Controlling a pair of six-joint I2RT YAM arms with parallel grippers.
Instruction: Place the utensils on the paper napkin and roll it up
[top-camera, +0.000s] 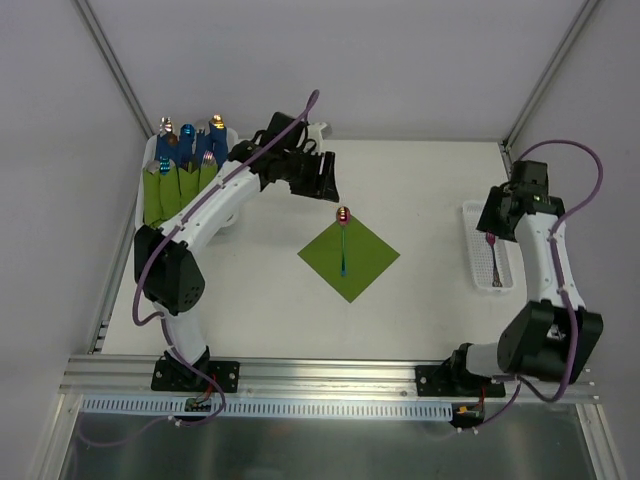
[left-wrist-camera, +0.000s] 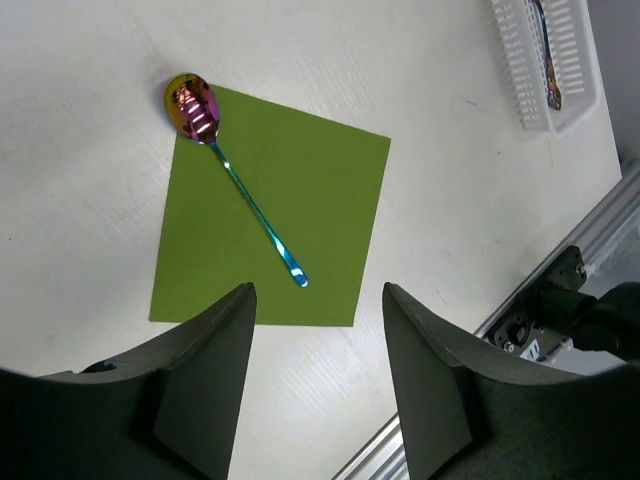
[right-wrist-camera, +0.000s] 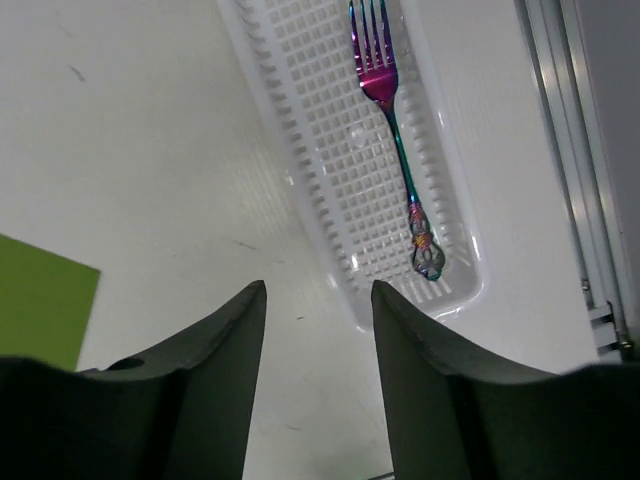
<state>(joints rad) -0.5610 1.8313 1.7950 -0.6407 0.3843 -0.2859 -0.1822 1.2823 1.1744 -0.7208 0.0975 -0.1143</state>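
The olive-green napkin (top-camera: 349, 254) lies flat mid-table like a diamond; it also shows in the left wrist view (left-wrist-camera: 275, 215) and as a corner in the right wrist view (right-wrist-camera: 40, 305). A slim iridescent spoon (top-camera: 343, 236) lies on it, its reddish bowl over the far corner (left-wrist-camera: 192, 106). An iridescent fork (right-wrist-camera: 396, 130) lies in the white tray (top-camera: 485, 280). My left gripper (top-camera: 328, 177) is open and empty, above the table behind the napkin. My right gripper (top-camera: 497, 212) is open and empty, beside the tray's far end.
A white holder (top-camera: 145, 185) at the far left holds several green and blue rolled bundles of utensils. The tray (right-wrist-camera: 330, 180) stands near the table's right edge. A metal rail (top-camera: 330, 375) runs along the near edge.
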